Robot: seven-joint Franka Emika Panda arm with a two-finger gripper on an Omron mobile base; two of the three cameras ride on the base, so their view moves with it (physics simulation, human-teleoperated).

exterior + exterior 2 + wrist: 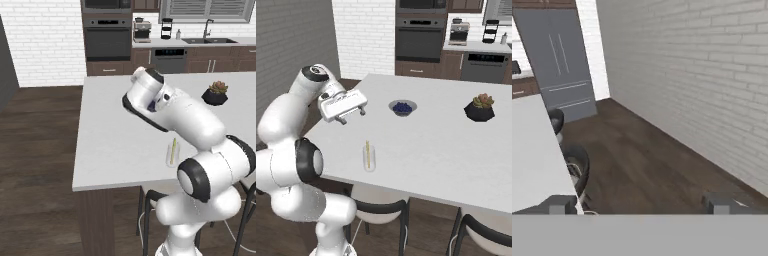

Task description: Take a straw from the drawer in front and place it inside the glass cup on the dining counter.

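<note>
The glass cup (172, 155) (369, 159) stands upright near the front edge of the white dining counter (115, 140) (436, 145). The yellow-green straw (173, 149) (368, 153) stands inside it, leaning slightly. My gripper (352, 116) hangs open and empty above the counter's left end, up and to the left of the cup and apart from it. In the hand view the fingertips (559, 205) are spread wide, facing the dark floor and a brick wall, with the counter's edge (537, 150) at the left. The drawer is out of view.
A bowl of blue berries (402, 107) sits mid-counter and a potted succulent (479, 107) (215, 93) farther right. Dark stools (381, 210) (574, 162) stand tucked under the counter's front. The oven wall and sink counter lie beyond.
</note>
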